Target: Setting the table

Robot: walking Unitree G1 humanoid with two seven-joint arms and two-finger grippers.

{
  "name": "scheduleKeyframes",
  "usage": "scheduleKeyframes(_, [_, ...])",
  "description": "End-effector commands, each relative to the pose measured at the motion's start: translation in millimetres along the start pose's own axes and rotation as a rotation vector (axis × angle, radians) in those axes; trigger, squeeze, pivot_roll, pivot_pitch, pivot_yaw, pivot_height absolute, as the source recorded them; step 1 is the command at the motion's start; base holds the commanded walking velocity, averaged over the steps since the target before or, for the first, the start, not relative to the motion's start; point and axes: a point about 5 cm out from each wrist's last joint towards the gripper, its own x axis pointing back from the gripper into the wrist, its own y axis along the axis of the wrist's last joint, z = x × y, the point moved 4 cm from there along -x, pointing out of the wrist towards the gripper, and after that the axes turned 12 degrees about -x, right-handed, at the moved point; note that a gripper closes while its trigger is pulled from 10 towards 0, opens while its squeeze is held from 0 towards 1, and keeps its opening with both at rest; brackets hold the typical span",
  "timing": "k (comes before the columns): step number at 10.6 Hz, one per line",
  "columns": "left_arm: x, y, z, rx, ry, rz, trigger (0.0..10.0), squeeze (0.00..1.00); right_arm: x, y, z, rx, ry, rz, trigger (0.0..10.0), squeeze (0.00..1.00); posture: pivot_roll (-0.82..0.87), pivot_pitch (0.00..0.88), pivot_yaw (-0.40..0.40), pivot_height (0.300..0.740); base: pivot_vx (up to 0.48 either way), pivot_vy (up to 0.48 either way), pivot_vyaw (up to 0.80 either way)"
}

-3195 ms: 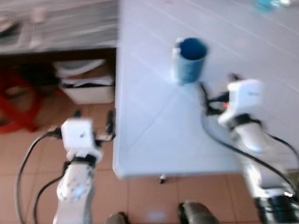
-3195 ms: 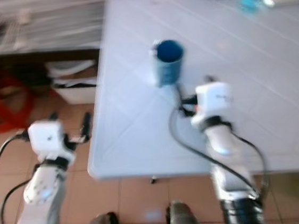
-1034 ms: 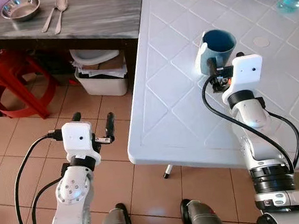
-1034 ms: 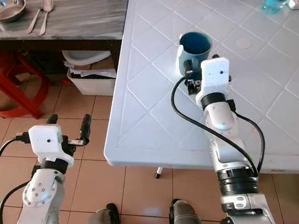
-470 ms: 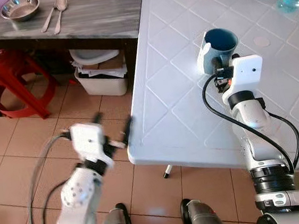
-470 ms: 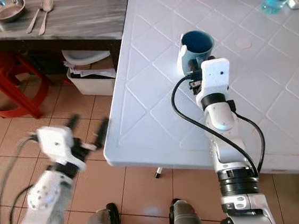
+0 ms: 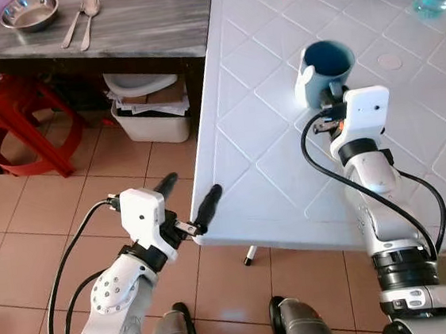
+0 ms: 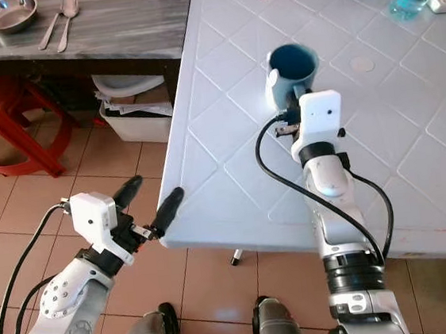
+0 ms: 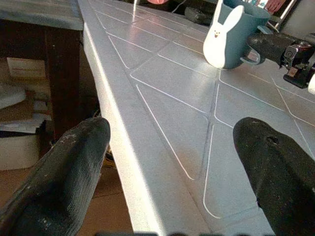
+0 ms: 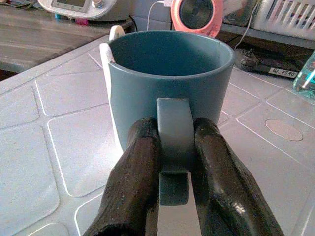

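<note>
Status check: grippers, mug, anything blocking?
Right gripper shut on the mug handle, mug upright on the white table. Left gripper open at the table's near corner, holding nothing. Nothing close around the mug.

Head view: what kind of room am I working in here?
Probably a home dining or kitchen area: a white plastic table with a blue mug, a wooden side table holding spoons, and a tiled floor.
</note>
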Motion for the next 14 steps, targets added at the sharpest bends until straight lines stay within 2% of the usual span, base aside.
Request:
scheduleKeyframes(1, [1.9, 1, -3.7, 0.005, -0.021, 0.003, 10.0, 0.00, 3.9, -6, -4.8, -0.010, -0.018, 0.021, 0.0, 0.00, -0.02, 0.242, 0.020, 0.740, 0.000, 0.000, 0.00])
scheduleKeyframes(3, [-1.4, -2, 2.5, -0.013, 0.014, 0.018, 10.0, 0.00, 2.8, -5, -7.3, -0.012, -0.027, 0.017, 0.0, 0.00, -0.02, 0.231, 0.015, 0.740, 0.000, 0.000, 0.00])
scheduleKeyframes(5, [-4.4, -9, 25.5, -0.076, 0.142, 0.076, 10.0, 0.00, 1.3, 0, -3.6, -0.035, -0.020, -0.001, 0.0, 0.00, -0.02, 0.224, 0.014, 0.740, 0.000, 0.000, 0.00])
scheduleKeyframes(6, [-4.3, -7, 33.3, -0.096, 0.178, 0.064, 10.0, 0.00, 2.3, 2, 0.6, -0.063, -0.005, -0.005, 0.0, 0.00, -0.02, 0.222, 0.014, 0.740, 0.000, 0.480, 0.00])
scheduleKeyframes(7, [-3.8, -5, 45.1, -0.122, 0.234, 0.057, 10.0, 0.00, 5.1, 11, 12.6, -0.138, 0.049, -0.023, 2.0, 0.00, -0.02, 0.219, 0.014, 0.740, 0.000, 0.480, 0.00])
scheduleKeyframes(8, [-3.2, -3, 54.0, -0.141, 0.281, 0.050, 10.0, 0.00, 9.3, 20, 21.9, -0.153, 0.093, -0.053, 9.0, 0.00, -0.02, 0.217, 0.014, 0.740, 0.000, 0.480, 0.00])
scheduleKeyframes(9, [-4.4, 0, 58.0, -0.119, 0.304, 0.023, 10.0, 0.00, 17.8, 18, 31.0, -0.153, 0.152, -0.049, 10.0, 0.00, -0.02, 0.207, 0.014, 0.740, 0.000, 0.480, 0.00])
scheduleKeyframes(10, [-4.3, 0, 59.7, -0.104, 0.317, 0.015, 10.0, 0.00, 23.7, 14, 32.7, -0.144, 0.165, -0.047, 10.0, 0.00, -0.03, 0.193, 0.020, 0.740, 0.000, 0.480, 0.00])
scheduleKeyframes(12, [-0.5, -5, 69.6, -0.181, 0.394, 0.051, 10.0, 0.00, 33.1, 9, 27.8, -0.157, 0.133, -0.046, 10.0, 0.00, -0.03, 0.170, 0.020, 0.740, 0.000, 0.480, 0.00])
scheduleKeyframes(13, [0.8, -4, 78.8, -0.185, 0.453, 0.046, 10.0, 0.00, 40.0, 4, 26.7, -0.167, 0.123, -0.021, 10.0, 0.00, -0.03, 0.166, 0.017, 0.740, 0.000, 0.480, 0.00])
scheduleKeyframes(14, [-1.3, -3, 82.2, -0.193, 0.474, 0.037, 10.0, 0.00, 39.4, 4, 30.3, -0.187, 0.113, -0.006, 10.0, 0.00, -0.03, 0.167, 0.015, 0.740, 0.000, 0.450, 0.00])
